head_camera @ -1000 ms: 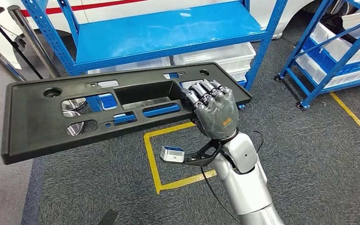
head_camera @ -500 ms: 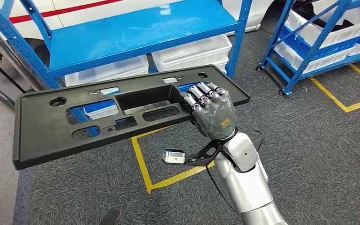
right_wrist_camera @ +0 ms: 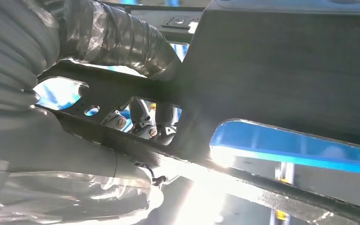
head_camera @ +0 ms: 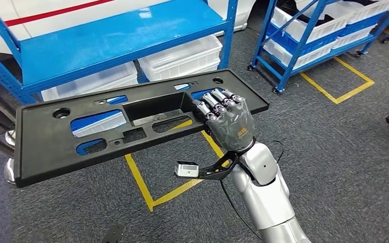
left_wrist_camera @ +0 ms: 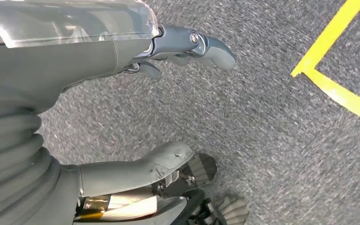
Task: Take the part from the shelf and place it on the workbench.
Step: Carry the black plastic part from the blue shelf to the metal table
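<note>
Whole scene's been swung leftward across the frame, so the camera's been turned away from the blue shelf [head_camera: 106, 40] while the long black plastic panel [head_camera: 81, 136], mid-left, is kept gripped by the right hand [head_camera: 226, 117], left hand [left_wrist_camera: 187, 44] hung loose over carpet — workbench presumably being headed for.

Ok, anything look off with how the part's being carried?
Yes. The right hand grips the black part alone, near one end, so most of the long panel hangs out unsupported toward the robot's left. The left hand hangs over the floor, holding nothing.
</note>
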